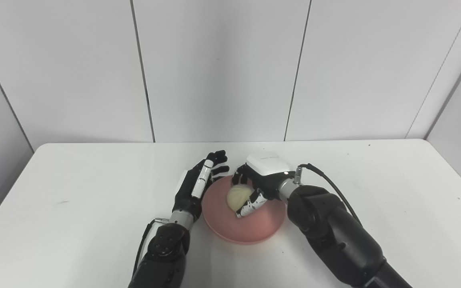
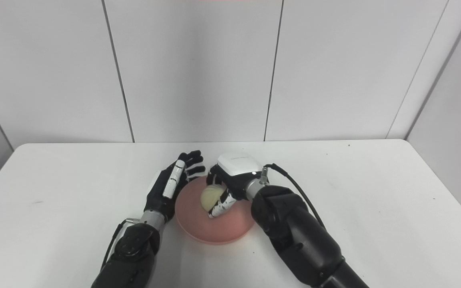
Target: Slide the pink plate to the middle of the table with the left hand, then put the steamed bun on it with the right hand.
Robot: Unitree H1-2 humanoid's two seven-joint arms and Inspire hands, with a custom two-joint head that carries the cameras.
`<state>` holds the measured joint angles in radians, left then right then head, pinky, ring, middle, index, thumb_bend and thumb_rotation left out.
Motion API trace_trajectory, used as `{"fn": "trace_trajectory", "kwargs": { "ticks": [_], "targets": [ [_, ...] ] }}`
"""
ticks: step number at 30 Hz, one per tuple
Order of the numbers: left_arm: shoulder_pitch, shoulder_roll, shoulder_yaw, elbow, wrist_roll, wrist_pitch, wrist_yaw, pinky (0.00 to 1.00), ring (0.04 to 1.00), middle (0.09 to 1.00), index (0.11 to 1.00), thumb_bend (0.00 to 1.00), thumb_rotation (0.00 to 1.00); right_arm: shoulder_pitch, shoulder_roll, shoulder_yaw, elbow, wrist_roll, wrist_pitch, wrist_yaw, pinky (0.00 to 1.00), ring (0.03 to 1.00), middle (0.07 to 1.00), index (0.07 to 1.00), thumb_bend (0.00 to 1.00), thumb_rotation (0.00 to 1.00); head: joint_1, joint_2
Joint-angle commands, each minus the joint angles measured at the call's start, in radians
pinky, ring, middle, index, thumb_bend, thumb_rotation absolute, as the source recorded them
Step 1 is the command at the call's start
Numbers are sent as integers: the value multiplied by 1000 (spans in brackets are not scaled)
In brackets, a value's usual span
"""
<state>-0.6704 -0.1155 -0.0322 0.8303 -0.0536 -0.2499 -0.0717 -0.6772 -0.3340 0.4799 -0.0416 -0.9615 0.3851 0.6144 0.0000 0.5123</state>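
Note:
The pink plate [image 1: 230, 228] lies near the middle of the white table. My right hand [image 1: 260, 182] is over the plate, shut on the pale steamed bun [image 1: 238, 196], which sits at or just above the plate's surface. My left hand [image 1: 198, 182] is open, its fingers straight and edge-on against the plate's left rim. The same scene shows in the right eye view, with the bun [image 2: 209, 197] on the plate [image 2: 202, 228].
The white table [image 1: 74, 200] reaches to its back edge against a grey panelled wall [image 1: 214, 68]. A black cable [image 1: 334, 188] loops from my right wrist.

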Motion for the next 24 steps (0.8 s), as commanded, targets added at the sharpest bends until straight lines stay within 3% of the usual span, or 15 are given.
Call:
{"fn": "trace_trajectory", "kwargs": {
  "ticks": [1, 7, 10, 11, 13, 16, 24],
  "targets": [
    [16, 3, -4, 9, 11, 47, 1, 664, 763, 815, 753, 620, 900, -21, -14, -18, -56, -22, 11, 5, 642, 786, 823, 745, 955, 528, 1, 3],
    [20, 5, -5, 1, 12, 49, 6, 693, 769, 818, 749, 629, 905, 11, -32, -68, -127, -22, 18, 6, 789, 814, 819, 780, 968, 544, -1, 4],
    [24, 7, -4, -7, 11, 50, 4, 702, 773, 828, 766, 629, 909, 36, -36, -111, -159, -6, 3, -33, 776, 798, 808, 776, 980, 567, -1, 5],
    [25, 9, -2, -8, 8, 46, 2, 704, 774, 831, 770, 628, 910, 52, -33, -138, -171, 11, -8, -70, 765, 794, 805, 775, 982, 571, -3, 6],
    [27, 11, 1, -9, 5, 40, 0, 722, 779, 835, 799, 631, 901, 79, -24, -181, -180, 40, -36, -142, 643, 747, 789, 761, 935, 597, -5, 5],
    [30, 12, 4, -11, 3, 37, 0, 732, 785, 838, 811, 637, 899, 113, -8, -239, -167, 101, -87, -251, 576, 724, 788, 759, 890, 641, -7, 4],
    [45, 0, 12, -37, 17, 2, 45, 743, 796, 833, 827, 613, 876, 167, 94, -408, -42, 337, -234, -554, 534, 655, 746, 720, 812, 720, -6, 6]
  ]
}}
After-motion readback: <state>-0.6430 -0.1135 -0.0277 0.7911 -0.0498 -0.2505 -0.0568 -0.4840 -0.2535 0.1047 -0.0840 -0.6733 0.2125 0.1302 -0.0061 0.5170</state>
